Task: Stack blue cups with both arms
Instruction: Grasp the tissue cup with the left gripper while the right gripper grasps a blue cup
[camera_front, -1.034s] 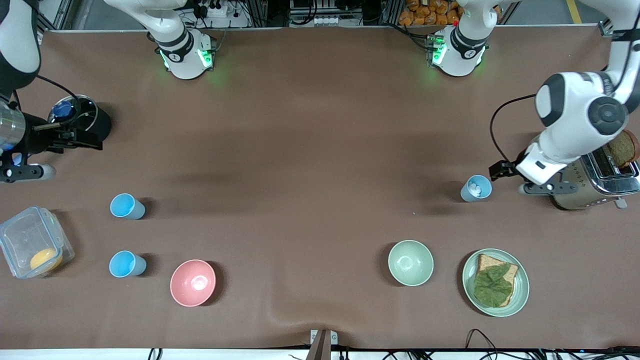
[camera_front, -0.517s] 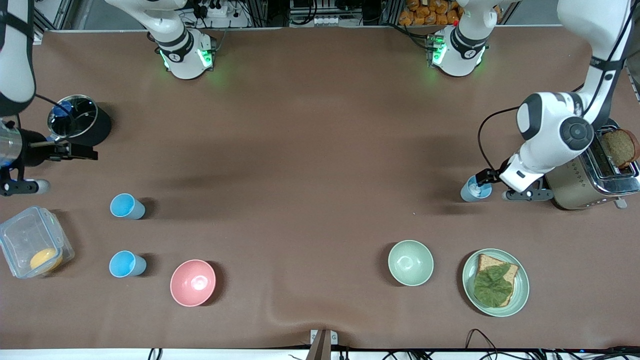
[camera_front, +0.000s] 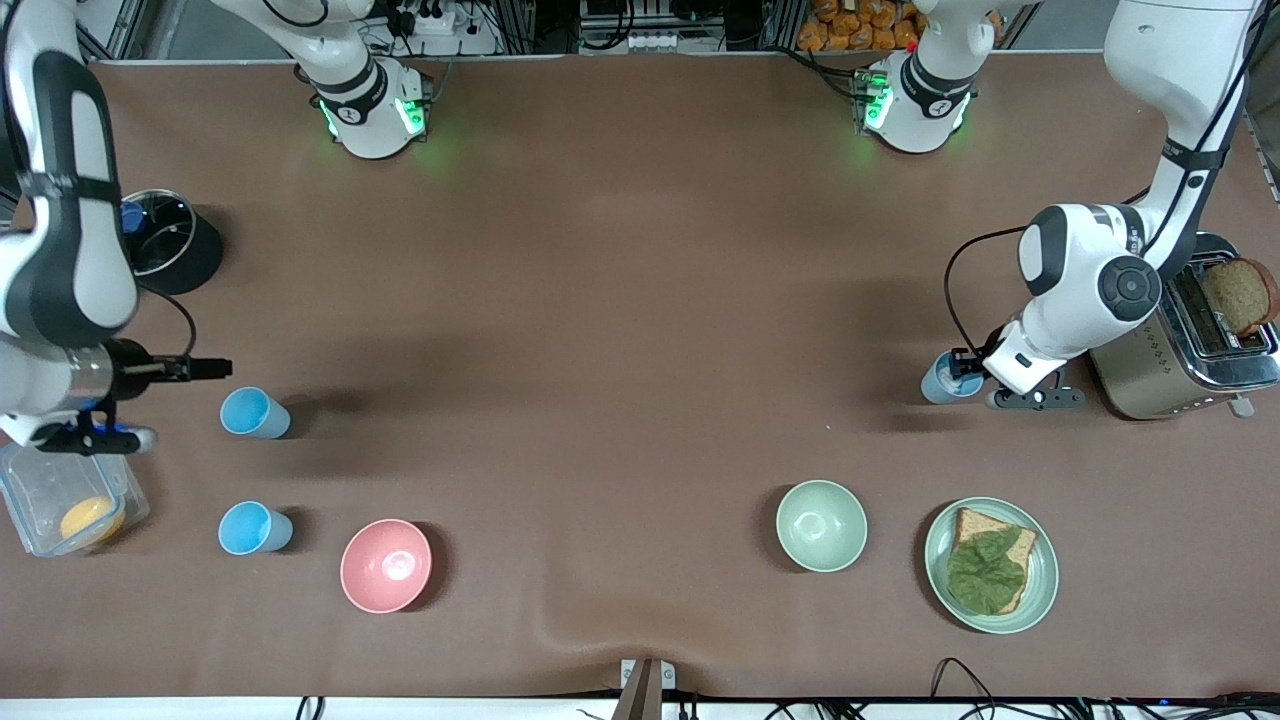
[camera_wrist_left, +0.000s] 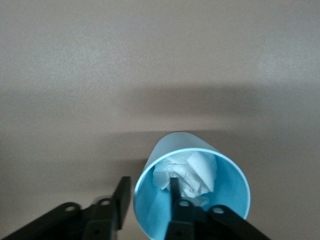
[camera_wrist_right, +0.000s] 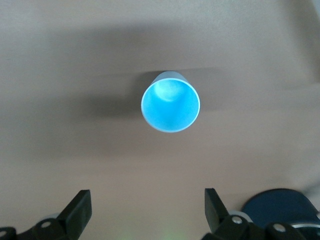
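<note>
Reaching for cups is the step in hand for both arms. The left gripper (camera_wrist_left: 150, 212) sits low at the cup holding crumpled paper (camera_front: 943, 377), beside the toaster (camera_front: 1180, 350) at the left arm's end of the table (camera_front: 620, 300); its jaws stand apart, one inside the rim and one outside, not yet closed. The right gripper (camera_wrist_right: 145, 210) hovers with jaws wide apart just beside the farther empty cup (camera_front: 252, 412); it likely must descend squarely over it before closing. Counted: three blue cups, the third (camera_front: 252, 528) nearer the camera, beside one pink bowl (camera_front: 386, 565); one green bowl (camera_front: 821, 525).
</note>
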